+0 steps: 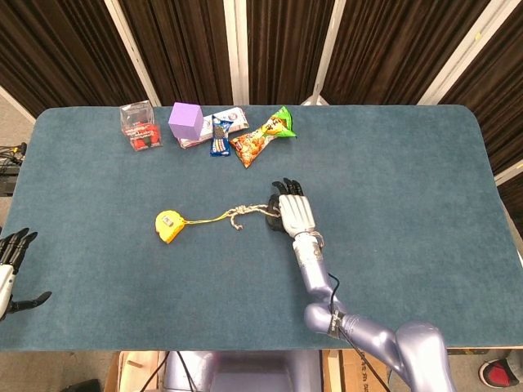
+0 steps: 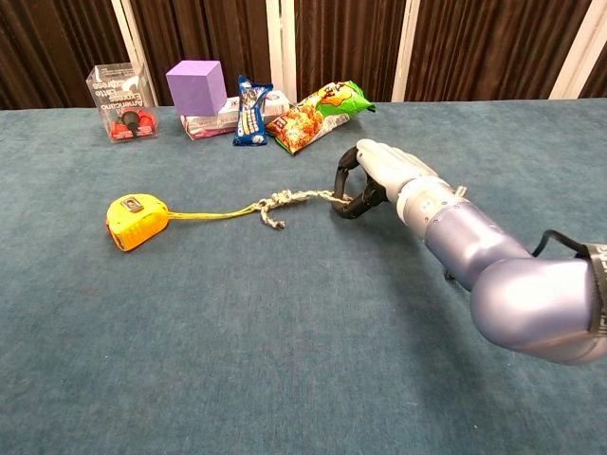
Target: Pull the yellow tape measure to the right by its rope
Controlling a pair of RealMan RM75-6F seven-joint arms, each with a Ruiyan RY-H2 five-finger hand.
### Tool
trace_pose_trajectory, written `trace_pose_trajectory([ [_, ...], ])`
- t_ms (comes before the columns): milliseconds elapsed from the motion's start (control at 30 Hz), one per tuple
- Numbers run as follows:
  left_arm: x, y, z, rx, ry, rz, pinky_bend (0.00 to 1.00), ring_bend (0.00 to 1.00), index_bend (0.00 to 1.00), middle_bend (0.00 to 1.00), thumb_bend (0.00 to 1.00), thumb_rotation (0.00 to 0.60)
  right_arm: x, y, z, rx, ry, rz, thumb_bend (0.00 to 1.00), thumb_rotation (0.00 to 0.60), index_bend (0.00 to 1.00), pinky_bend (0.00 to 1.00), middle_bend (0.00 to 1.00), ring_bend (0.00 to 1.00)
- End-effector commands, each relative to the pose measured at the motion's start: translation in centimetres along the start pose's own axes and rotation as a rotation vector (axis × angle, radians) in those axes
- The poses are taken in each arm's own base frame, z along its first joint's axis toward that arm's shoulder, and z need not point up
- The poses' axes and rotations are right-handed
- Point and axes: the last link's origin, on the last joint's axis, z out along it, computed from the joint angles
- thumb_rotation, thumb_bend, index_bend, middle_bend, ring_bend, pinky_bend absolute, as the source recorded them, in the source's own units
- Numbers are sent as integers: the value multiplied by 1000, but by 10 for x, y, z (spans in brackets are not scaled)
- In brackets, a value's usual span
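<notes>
Left hand (image 1: 11, 260) sits at the teal felt table's (image 1: 409, 180) left edge, partly cut off by frame, dark fingers spread, holding nothing. Yellow plastic tape measure (image 1: 168, 225) lies well left of the right hand (image 1: 294, 212); its knotted beige rope (image 1: 232, 216) runs right to that hand. Right hand's fingers curl over the rope end; actual grip hidden, can't tell if it's pinched.

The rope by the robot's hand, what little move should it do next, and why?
Probably close the right hand fully on the rope end, then draw it gently to the right. Its dark fingers curl at the knotted end, though a firm grip isn't clear, and the yellow tape measure sits far left.
</notes>
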Motion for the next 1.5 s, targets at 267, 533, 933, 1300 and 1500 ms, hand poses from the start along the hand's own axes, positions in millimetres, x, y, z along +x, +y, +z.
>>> trace_pose_trajectory([
  [267,0,-1,0,3,-1,-1,0,0,0,0,0,600,15,3,-4,6,31,0,519,600,656,0,188,0],
  [533,0,0,-1,1,0,1,0,0,0,0,0,600,43,8,-13,26,73,-6,567,600,656,0,188,0],
  [933,0,2,-2,-2,8,7,0,0,0,0,0,600,89,27,-40,50,115,-58,574,600,658,0,188,0],
  [1300,0,4,-3,-13,18,18,0,0,0,0,0,600,134,62,-63,-7,156,-107,574,600,662,0,188,0],
  [1500,0,5,-2,-18,20,20,0,0,0,0,0,600,159,89,-73,-64,188,-136,574,600,666,0,188,0],
])
